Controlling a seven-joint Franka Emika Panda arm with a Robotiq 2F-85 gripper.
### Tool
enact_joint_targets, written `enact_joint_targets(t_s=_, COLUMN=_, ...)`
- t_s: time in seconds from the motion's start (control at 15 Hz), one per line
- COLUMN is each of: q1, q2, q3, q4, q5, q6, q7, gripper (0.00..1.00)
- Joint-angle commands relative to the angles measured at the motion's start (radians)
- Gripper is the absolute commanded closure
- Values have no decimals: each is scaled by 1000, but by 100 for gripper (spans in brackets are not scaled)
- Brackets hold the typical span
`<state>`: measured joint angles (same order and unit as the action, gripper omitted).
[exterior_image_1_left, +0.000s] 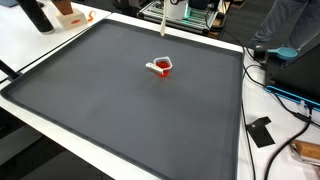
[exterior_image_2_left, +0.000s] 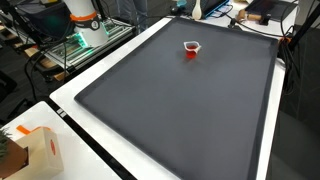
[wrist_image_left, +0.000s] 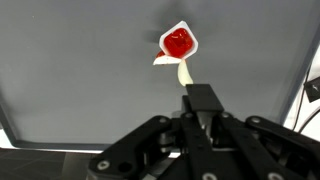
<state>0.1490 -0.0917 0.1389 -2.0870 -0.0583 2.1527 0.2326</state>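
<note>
Cup (wrist_image_left: 178, 42) of red stuff, white-rimmed with a peeled flap hanging off one side, sits on the dark mat (wrist_image_left: 70, 90) straight ahead of the end effector (wrist_image_left: 198, 95), a little beyond its fingertips in the wrist view. The end effector's fingers look pressed together, pinching a thin pale stick (wrist_image_left: 185, 75) that juts forward from them. The stick's far tip lines up with the cup's near edge in that view. In an exterior view the stick (exterior_image_1_left: 163, 20) hangs upright above the cup (exterior_image_1_left: 163, 67) with a clear gap between them, so the two are apart. The cup (exterior_image_2_left: 191, 47) stands alone on the mat (exterior_image_2_left: 180, 110), which covers most of the white table (exterior_image_2_left: 70, 100). Well away from the end effector, a cardboard box (exterior_image_2_left: 35, 152) rests on a table corner, and black cables (exterior_image_1_left: 285, 95) lie off one side of the mat.
</note>
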Motion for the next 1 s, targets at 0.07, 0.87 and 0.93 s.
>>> enact_joint_targets(t_s=0.07, q1=-8, q2=-7, q3=7, q4=-4, q5=1, q6=-2, q7=-2, gripper=87)
enact_joint_targets(t_s=0.87, q1=-10, q2=29, q3=-23, q4=-22, q5=199, q6=50, q7=-198, gripper=97)
enact_joint_targets(t_s=0.93, q1=-15, q2=35, q3=-28, q4=-29, q5=222, q6=54, q7=-232, gripper=97)
